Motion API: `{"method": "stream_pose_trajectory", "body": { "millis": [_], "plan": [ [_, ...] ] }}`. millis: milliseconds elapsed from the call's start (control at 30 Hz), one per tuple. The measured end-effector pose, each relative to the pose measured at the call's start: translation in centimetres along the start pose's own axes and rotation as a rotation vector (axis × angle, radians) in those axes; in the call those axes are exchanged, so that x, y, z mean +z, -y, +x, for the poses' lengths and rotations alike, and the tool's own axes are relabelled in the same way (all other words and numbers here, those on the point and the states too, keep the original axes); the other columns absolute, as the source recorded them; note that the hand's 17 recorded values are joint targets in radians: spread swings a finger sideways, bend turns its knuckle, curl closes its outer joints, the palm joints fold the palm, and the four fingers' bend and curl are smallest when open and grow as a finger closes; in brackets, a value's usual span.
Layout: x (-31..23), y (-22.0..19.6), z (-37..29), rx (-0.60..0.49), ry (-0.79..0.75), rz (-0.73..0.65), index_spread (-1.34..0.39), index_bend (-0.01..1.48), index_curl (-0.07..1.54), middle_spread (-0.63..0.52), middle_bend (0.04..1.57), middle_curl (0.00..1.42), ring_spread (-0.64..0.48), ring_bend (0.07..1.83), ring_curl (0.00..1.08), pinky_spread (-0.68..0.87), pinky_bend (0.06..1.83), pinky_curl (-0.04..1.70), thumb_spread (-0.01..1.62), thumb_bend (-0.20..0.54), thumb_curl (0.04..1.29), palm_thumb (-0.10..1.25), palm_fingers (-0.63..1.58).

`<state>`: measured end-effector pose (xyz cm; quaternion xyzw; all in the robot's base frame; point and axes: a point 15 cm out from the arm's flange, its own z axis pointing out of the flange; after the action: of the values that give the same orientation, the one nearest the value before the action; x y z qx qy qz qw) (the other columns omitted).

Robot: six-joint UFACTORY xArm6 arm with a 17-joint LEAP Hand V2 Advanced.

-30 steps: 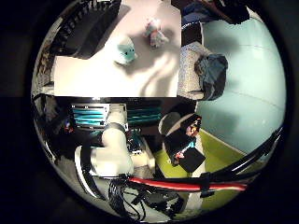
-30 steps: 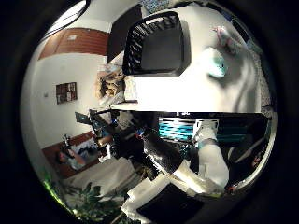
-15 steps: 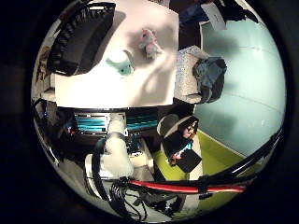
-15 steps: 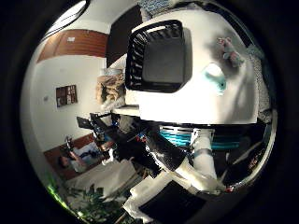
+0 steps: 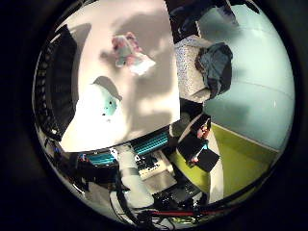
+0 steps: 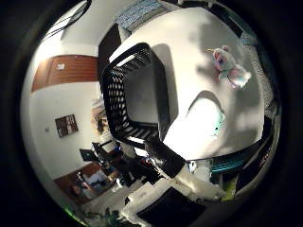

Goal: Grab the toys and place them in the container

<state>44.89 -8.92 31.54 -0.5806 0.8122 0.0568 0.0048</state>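
Note:
Two toys lie on the white table [image 6: 189, 42]. One is a round white and teal toy [image 6: 207, 118] near the table's front edge. The other is a pink and pale blue plush [image 6: 228, 70] farther in. A black mesh basket [image 6: 137, 94], with nothing inside that I can see, stands on the table beside the round toy. My right hand [image 6: 182, 172] hovers above the table's front edge, apart from both toys. Its fingers [image 5: 132, 178] reach out relaxed and hold nothing.
A grey padded seat [image 5: 190, 72] with dark clothing [image 5: 215, 65] on it stands off the table's side near the plush. Teal drawer fronts [image 5: 149, 143] show under the table's front edge. Beyond lie a pale wall and a green floor [image 5: 240, 163].
The whole picture has shifted and the table, the toys and the basket now look larger: the palm has come closer to the table. The toys and the basket lie where they were.

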Motion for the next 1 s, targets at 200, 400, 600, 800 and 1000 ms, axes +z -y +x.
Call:
{"method": "stream_pose_trajectory", "body": {
  "millis": [200,400,600,800,1000],
  "plan": [
    [2.7,3.1,1.5,0.066,0.026,0.027,-0.16,0.15,0.26,0.10,0.20,0.33,0.21,0.35,0.25,0.45,0.45,0.30,1.14,-0.020,0.27,0.46,0.12],
    [5.8,5.6,2.9,0.132,0.077,0.033,-0.16,0.15,0.26,0.10,0.20,0.34,0.21,0.36,0.25,0.44,0.46,0.30,1.14,-0.020,0.28,0.46,0.11],
    [8.0,7.0,4.8,0.171,0.079,0.031,-0.15,0.15,0.26,0.11,0.20,0.34,0.21,0.36,0.25,0.44,0.46,0.30,1.14,-0.020,0.28,0.46,0.11],
    [8.8,7.1,6.1,0.197,0.080,0.018,-0.16,0.15,0.26,0.11,0.20,0.34,0.21,0.36,0.25,0.44,0.45,0.30,1.14,-0.020,0.28,0.46,0.11],
    [10.7,7.0,7.2,0.210,0.080,-0.017,-0.16,0.15,0.26,0.10,0.20,0.34,0.21,0.36,0.25,0.43,0.44,0.29,1.14,-0.020,0.28,0.46,0.11]
  ]
}}
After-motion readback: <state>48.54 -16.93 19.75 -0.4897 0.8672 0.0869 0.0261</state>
